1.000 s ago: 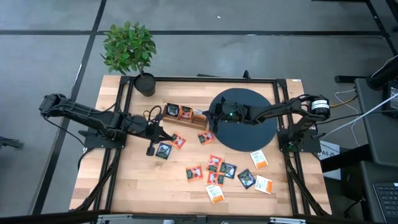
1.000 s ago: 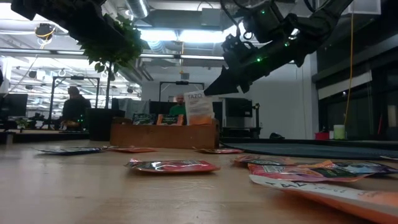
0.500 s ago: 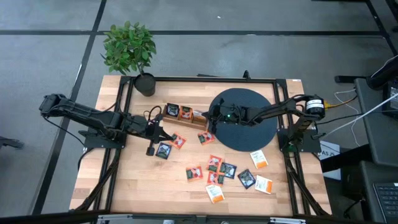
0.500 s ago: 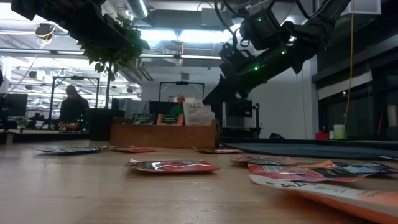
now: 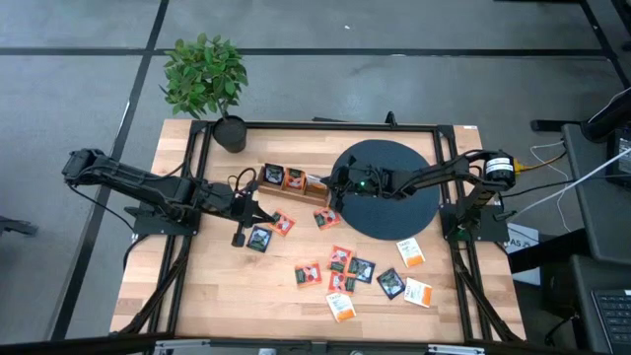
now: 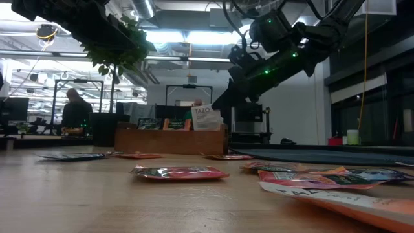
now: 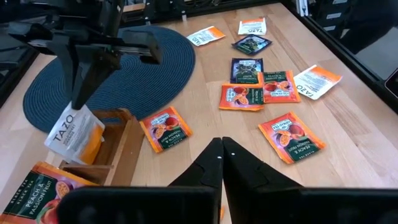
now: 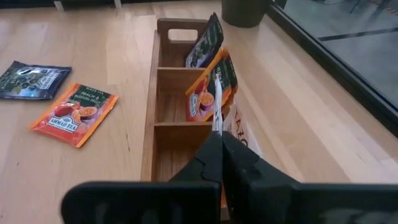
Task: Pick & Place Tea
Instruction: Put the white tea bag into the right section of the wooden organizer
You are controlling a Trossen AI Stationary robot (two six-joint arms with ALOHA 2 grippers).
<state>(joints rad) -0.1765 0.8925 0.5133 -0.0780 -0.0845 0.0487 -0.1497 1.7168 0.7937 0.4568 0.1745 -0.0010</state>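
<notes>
- The right hand (image 5: 331, 189) is pinched tight on a white-and-orange sachet (image 7: 73, 132), right at the near end of the wooden tray (image 5: 293, 182), the end next to the dark round mat (image 5: 389, 187).
- From the right wrist view the sachet (image 8: 217, 99) stands edge-on and upright, straight ahead of the closed fingers and in line with the tray's (image 8: 163, 106) long run of compartments. So I'd guess the drop goes straight down into that end slot, no sideways travel needed.
- Two slots farther along already have sachets standing in them.
- The left hand (image 5: 254, 209) is clamped shut on nothing, parked over the surface (image 5: 217, 286) just beside the tray, near a red-orange sachet (image 5: 283, 224) and a dark one (image 5: 259, 238).
- The rest of the tea lies flat in a loose bunch (image 5: 360, 271), well apart from both hands; the left is nearer the two strays.
</notes>
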